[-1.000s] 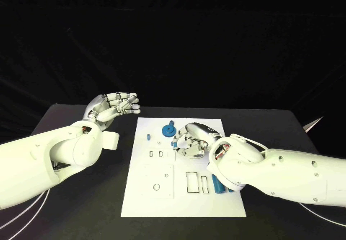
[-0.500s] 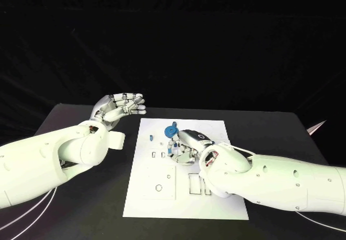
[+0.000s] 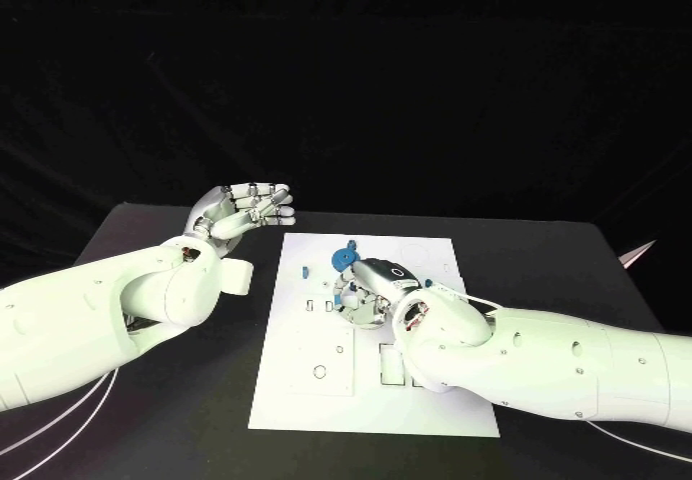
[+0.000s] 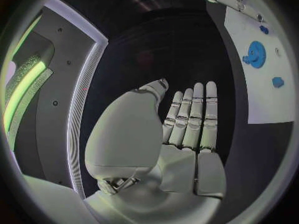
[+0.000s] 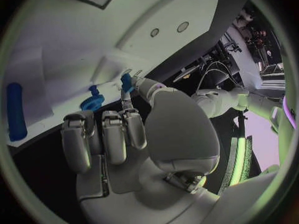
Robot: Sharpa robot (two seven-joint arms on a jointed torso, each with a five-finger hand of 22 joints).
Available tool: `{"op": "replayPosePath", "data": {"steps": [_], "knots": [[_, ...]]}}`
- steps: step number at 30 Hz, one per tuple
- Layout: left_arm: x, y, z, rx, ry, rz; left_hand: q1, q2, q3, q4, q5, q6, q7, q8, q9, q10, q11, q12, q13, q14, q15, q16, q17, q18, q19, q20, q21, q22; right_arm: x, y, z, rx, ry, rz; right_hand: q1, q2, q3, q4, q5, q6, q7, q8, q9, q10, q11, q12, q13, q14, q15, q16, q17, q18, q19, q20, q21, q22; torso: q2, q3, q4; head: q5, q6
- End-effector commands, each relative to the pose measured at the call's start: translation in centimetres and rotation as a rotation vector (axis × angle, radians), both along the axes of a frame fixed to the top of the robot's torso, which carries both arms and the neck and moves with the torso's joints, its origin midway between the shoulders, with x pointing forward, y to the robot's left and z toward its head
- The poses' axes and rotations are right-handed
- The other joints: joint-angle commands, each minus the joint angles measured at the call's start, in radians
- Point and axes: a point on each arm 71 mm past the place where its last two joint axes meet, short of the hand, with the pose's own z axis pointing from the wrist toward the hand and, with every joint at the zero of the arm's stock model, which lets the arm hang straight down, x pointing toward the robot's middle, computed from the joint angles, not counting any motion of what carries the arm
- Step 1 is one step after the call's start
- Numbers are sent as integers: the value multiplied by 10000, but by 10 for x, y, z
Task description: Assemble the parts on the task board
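Our task board lies mid-bench. Left hand hovers off it, fingers nearly straight, holding nothing. Right hand pinches a small blue part at its fingertips above the board; we judge a tilted part could jam or slip.

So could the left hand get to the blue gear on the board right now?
Probably yes: the left hand is raised, holding nothing, beside the board, and the gear lies uncovered near that edge, though the right hand works close by.
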Motion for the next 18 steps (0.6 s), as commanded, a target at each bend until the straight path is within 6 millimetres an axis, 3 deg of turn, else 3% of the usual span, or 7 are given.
{"op": "replayPosePath", "data": {"steps": [1, 7, 18], "knots": [[0, -3, 1, -104, -12, -183, -101, 35, 42, 10, -53, -46, 308, -56, 10, -3, 72, -56, 13, -12, 21, -48, 16, 78, -55, 11, 40, 9, 0, 2, -1, -193, -123, 88, -102, -31, 47, 10, 32, 104, -53, 259, 146, 102, -68, 26, 1537, 1037, -92, 10, 2539, -69, 1046, -99, 55, 2629, -2, 0, 3, 26, -59], [0, -2, 1, -101, -5, -179, -101, 35, 42, 10, -53, -46, 308, -56, 10, -3, 72, -56, 13, -12, 21, -48, 16, 78, -55, 11, 40, 9, 1, 2, -3, -224, -95, 66, -143, -59, 43, 14, 22, 95, -50, 270, 151, 98, -67, 17, 1532, 1035, -93, 7, 2529, -69, 1046, -102, 55, 2629, -11, -8, -11, 35, -142], [0, -2, 1, -96, 4, -175, -101, 35, 42, 10, -53, -46, 308, -56, 10, -3, 72, -56, 13, -12, 21, -48, 16, 78, -55, 11, 40, 9, 2, 2, -6, -349, -15, 47, -334, -262, -2, 22, -41, 2, -29, 290, 158, 80, -48, -19, 1510, 1035, -82, 6, 2528, -69, 1046, -102, 55, 2629, -12, -8, -8, 78, -139]]}}
